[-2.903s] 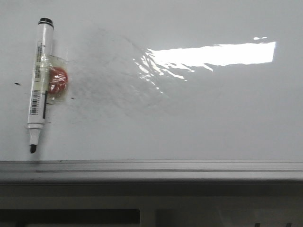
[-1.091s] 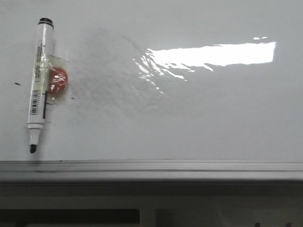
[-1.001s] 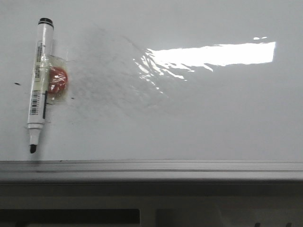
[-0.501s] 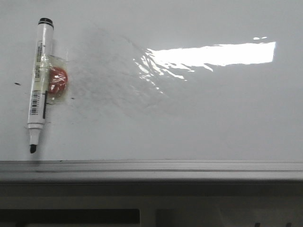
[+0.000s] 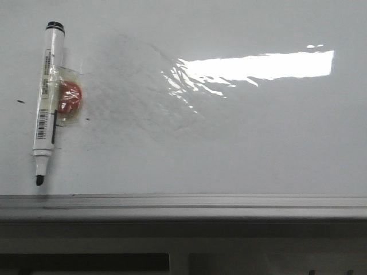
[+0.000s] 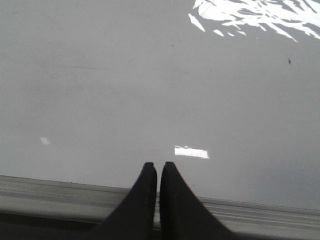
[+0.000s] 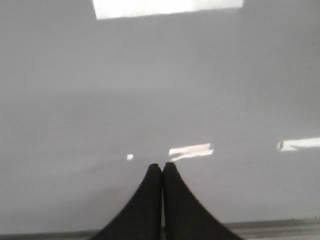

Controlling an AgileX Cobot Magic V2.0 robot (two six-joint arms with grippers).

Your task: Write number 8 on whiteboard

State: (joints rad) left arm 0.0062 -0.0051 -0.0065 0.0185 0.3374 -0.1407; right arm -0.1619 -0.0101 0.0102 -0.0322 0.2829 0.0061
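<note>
whiteboard (image 5: 241,149): stood upright, grey smudges mid-board, no 8 drawn yet.
marker (image 5: 46,97): uncapped, near the board's left edge, tip toward the lower frame; taped red pad (image 5: 70,98) was probably a magnet holding it up.
left end effector (image 6: 158,167): clenched, empty, in front of the lower frame.
right end effector (image 7: 162,167): clenched, empty, likewise parked.
next: marker pickup, probably by the left arm.

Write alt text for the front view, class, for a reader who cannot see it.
An uncapped marker hangs on the left of a glossy whiteboard, tip toward the lower frame, with a red disc taped to its side. No digit is drawn; only faint grey smudges and bright glare.
</note>
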